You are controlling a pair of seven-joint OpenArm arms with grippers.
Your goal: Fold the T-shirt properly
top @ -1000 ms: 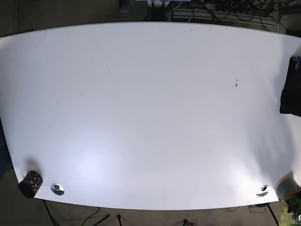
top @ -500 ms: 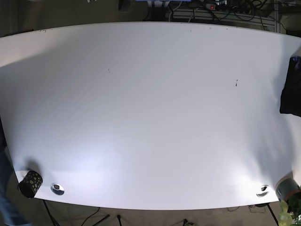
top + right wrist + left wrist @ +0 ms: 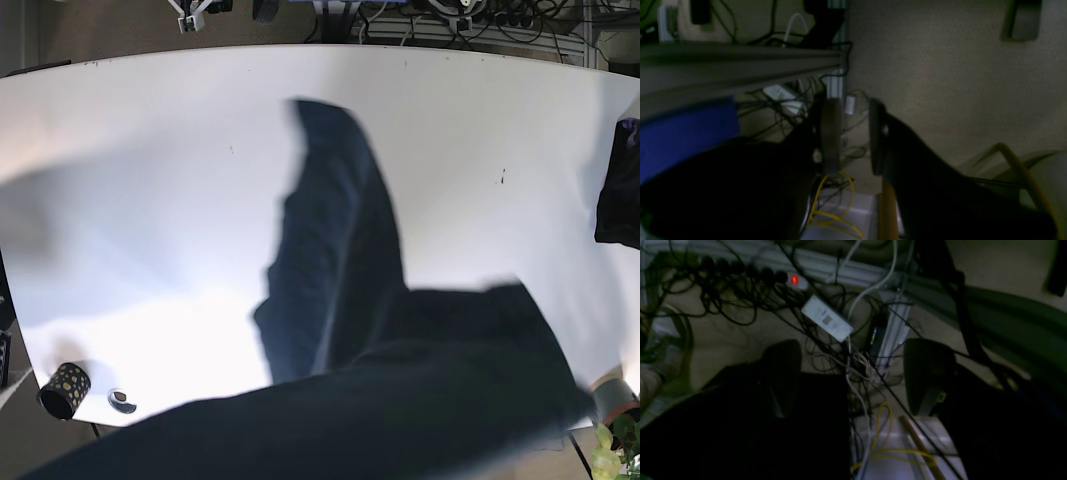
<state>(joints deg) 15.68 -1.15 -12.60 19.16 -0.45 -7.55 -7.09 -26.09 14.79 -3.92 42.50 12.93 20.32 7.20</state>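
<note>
A dark T-shirt (image 3: 340, 300) is lying blurred across the white table (image 3: 150, 150) from centre toward 5 o'clock, while the left gripper (image 3: 853, 373) is hanging wide apart and the right gripper (image 3: 853, 133) narrowly apart, both holding nothing above floor cables (image 3: 740, 290).

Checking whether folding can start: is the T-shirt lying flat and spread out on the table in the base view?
No. The dark T-shirt is blurred and bunched, part of it trailing past the white table's near edge.

A dark navy T-shirt (image 3: 345, 300), blurred, is seen bunched over the white table (image 3: 150, 200). A spotted black cup (image 3: 64, 389) is set at the table's near-left corner.
</note>
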